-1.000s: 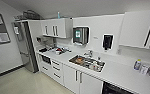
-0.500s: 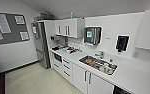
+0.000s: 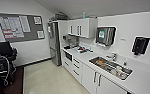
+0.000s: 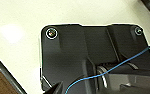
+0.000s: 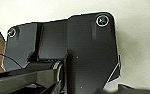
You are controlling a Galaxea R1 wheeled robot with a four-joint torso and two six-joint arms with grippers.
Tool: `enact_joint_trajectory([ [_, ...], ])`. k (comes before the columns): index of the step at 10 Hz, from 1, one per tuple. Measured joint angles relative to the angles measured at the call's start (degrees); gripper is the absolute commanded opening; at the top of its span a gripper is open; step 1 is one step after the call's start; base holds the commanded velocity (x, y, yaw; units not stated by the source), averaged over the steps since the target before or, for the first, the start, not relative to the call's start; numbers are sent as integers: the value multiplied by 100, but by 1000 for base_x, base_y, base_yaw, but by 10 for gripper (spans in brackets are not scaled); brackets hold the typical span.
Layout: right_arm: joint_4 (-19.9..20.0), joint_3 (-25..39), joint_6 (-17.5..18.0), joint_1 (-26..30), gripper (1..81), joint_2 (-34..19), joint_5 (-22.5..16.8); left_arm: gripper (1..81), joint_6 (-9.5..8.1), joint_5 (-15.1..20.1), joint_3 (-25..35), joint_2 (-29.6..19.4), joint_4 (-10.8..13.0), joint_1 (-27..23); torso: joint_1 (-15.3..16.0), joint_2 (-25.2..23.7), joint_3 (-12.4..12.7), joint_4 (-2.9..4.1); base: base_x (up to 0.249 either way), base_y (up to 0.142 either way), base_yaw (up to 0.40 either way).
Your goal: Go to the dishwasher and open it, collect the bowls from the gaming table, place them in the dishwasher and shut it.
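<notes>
A white kitchen counter (image 3: 91, 58) runs along the right wall in the head view. Under it, just past the tall steel fridge (image 3: 54, 42), sits a small dark-fronted unit (image 3: 68, 56); I cannot tell whether this is the dishwasher. White cabinet doors and drawers (image 3: 91, 76) fill most of the rest of the run. Both wrist views look down past the robot's own dark plate onto pale floor (image 4: 18, 25). The bowls and the gaming table are out of view.
A steel sink (image 3: 111, 67) holding several items is set in the counter. Wall cabinets (image 3: 81, 27), a towel dispenser (image 3: 104, 35) and a dark dispenser (image 3: 140, 45) hang above. A grey notice board (image 3: 19, 26) is on the left wall, dark equipment (image 3: 2, 62) below it. Pale floor (image 3: 48, 80) lies between.
The camera has moved: the kitchen run has slid right in the head view, and the notice board and dark equipment have come in at the left.
</notes>
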Motion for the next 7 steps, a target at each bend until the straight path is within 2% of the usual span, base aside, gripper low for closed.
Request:
enact_joint_trajectory([
  [7,-7,-2,-33,-28,811,7,-2,811,6,6,0,13,2,-6,0,0,0,0,0,0,344],
])
